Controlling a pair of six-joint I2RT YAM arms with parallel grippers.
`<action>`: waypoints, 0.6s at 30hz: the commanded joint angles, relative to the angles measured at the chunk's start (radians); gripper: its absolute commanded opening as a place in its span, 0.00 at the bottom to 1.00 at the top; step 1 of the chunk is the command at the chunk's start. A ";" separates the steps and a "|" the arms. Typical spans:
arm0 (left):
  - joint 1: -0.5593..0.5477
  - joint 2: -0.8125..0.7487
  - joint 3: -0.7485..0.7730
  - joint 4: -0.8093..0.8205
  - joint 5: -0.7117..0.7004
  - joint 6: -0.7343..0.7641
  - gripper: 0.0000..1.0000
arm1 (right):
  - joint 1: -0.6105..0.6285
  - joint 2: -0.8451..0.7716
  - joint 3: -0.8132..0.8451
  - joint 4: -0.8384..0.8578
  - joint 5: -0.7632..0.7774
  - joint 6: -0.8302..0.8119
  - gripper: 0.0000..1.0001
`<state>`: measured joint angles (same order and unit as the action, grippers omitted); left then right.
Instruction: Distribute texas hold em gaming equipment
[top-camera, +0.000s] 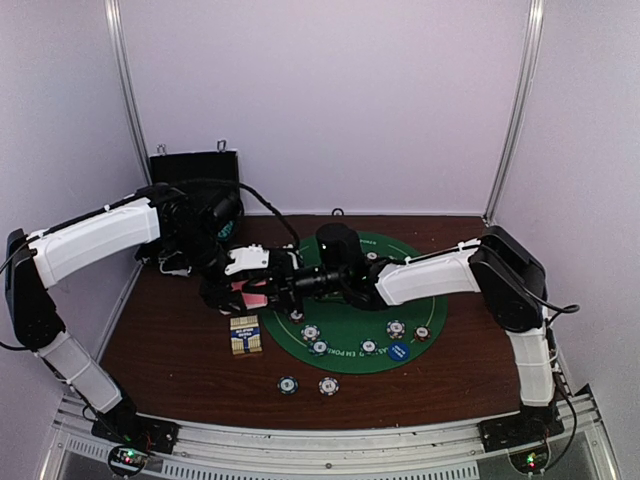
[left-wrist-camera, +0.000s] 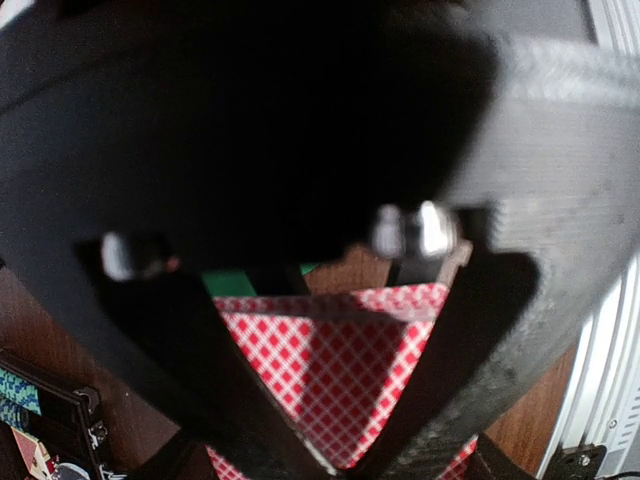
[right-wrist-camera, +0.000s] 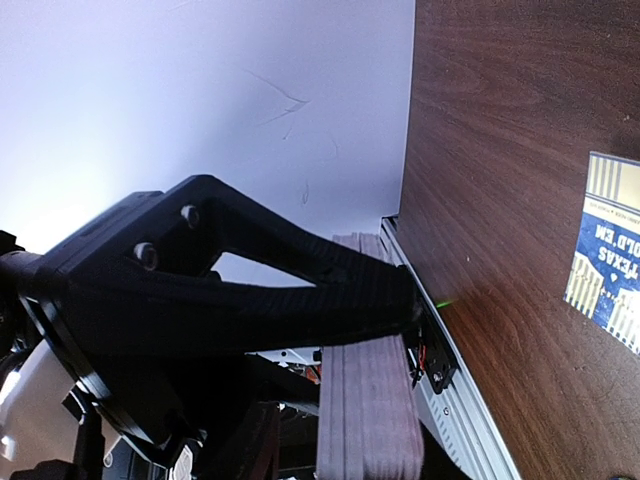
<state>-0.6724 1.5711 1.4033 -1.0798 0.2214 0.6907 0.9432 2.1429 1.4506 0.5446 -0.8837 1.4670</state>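
Note:
The pink-backed playing cards (top-camera: 252, 298) hang above the table's left-middle, with both grippers meeting at them. My left gripper (top-camera: 240, 291) is shut on the deck from the left. My right gripper (top-camera: 273, 292) reaches in from the right, and one finger lies across the deck. The left wrist view shows the checked card backs (left-wrist-camera: 340, 370) through that black finger's frame. The right wrist view shows the deck edge-on (right-wrist-camera: 372, 410) under the finger (right-wrist-camera: 330, 300). Several striped chips (top-camera: 311, 331) and a blue disc (top-camera: 398, 351) lie on the green mat (top-camera: 420, 300). Two chips (top-camera: 288, 384) lie off it. I cannot make out the orange disc or the triangular marker.
A small yellow-blue card box (top-camera: 245, 334) lies on the wood just below the grippers, and it also shows in the right wrist view (right-wrist-camera: 608, 260). A black hinged case (top-camera: 195, 170) stands open at the back left. The metal rail (right-wrist-camera: 470, 430) marks the table's near edge.

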 joint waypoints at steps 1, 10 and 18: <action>-0.001 0.013 0.049 -0.010 0.008 0.016 0.26 | 0.006 0.019 0.041 0.037 -0.011 -0.002 0.33; -0.001 0.023 0.060 -0.016 -0.014 -0.015 0.86 | 0.007 0.045 0.055 0.079 -0.012 0.028 0.02; 0.000 -0.002 0.004 -0.014 0.015 -0.015 0.97 | 0.009 0.030 0.038 0.109 -0.024 0.030 0.00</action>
<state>-0.6712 1.5845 1.4307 -1.1057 0.2096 0.6796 0.9451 2.1887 1.4750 0.5747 -0.8913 1.4960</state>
